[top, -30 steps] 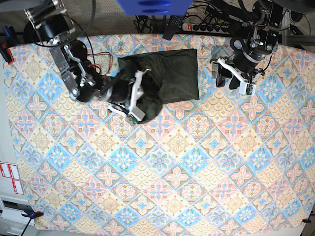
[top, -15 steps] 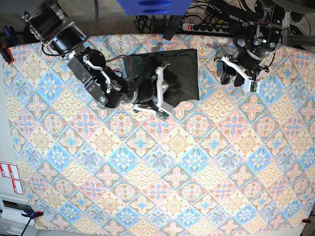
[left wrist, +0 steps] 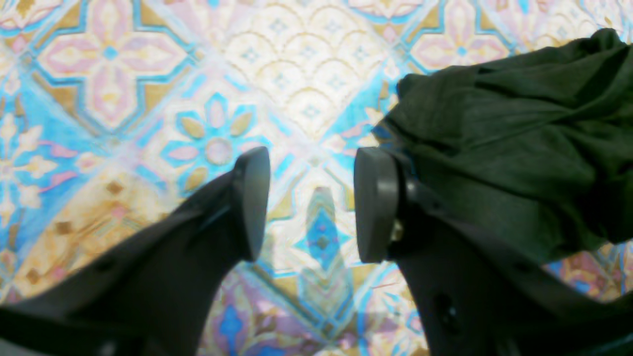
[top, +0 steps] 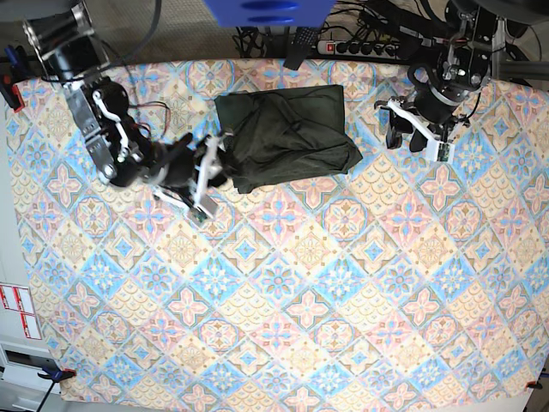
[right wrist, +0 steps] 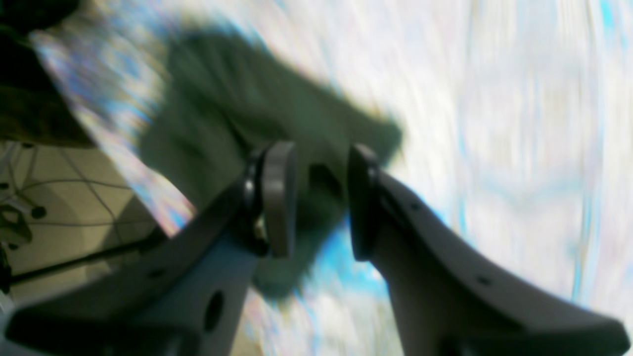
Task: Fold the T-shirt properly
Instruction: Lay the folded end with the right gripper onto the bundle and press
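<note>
The T-shirt [top: 287, 137] lies as a dark olive folded bundle at the back middle of the patterned tablecloth [top: 283, 292], its top layer wrinkled. My right gripper [top: 208, 178] hovers just off the T-shirt's left edge. In the blurred right wrist view that gripper [right wrist: 320, 198] stands open, nothing between its fingers, the T-shirt [right wrist: 277, 113] behind it. My left gripper [top: 407, 136] hangs to the right of the garment, apart from it. In the left wrist view it [left wrist: 314, 202] is open over bare cloth, with the T-shirt [left wrist: 519, 138] at the right behind one finger.
A power strip [top: 360, 47] and cables lie past the table's back edge, beside a blue object [top: 266, 10] at the top. The tablecloth's left edge [top: 10, 215] runs near my right arm's base. Patterned cloth stretches across the whole front half.
My right gripper carried a fold of the T-shirt rightwards, let it go and drew back left off the garment. The T-shirt now lies flatter and wider. The left arm shifted slightly.
</note>
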